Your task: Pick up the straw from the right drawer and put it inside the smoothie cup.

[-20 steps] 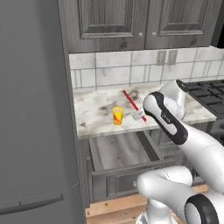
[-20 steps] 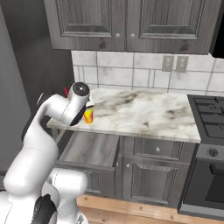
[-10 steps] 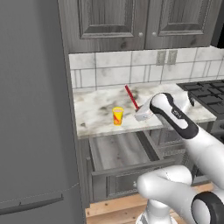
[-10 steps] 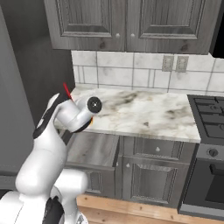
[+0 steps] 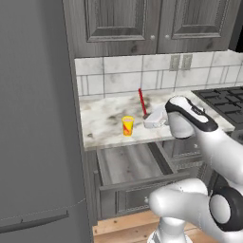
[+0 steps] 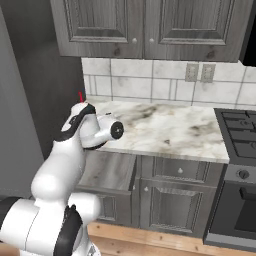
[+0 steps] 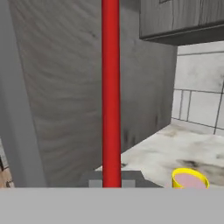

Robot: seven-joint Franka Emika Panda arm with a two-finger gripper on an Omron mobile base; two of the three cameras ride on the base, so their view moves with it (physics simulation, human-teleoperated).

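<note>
The gripper [image 5: 146, 118] is closed tight on the straw [image 5: 142, 102], pinching it near its lower end so the red stick rises almost upright, leaning a little to the left, above the marble counter [image 5: 104, 121]. In the hand view the straw [image 7: 110, 92] runs straight up from between the finger tips.

A second ago the straw slanted well over to the left; it has since swung up to near vertical, and the hand has turned with it and moved right.

From left to right in the left base view: the smoothie cup [image 5: 127, 126] stands on the counter near its front edge, the gripper is just to its right and apart from it, and the white forearm bends back and down. Below, the left drawer [image 5: 135, 163] stands pulled open.
</note>
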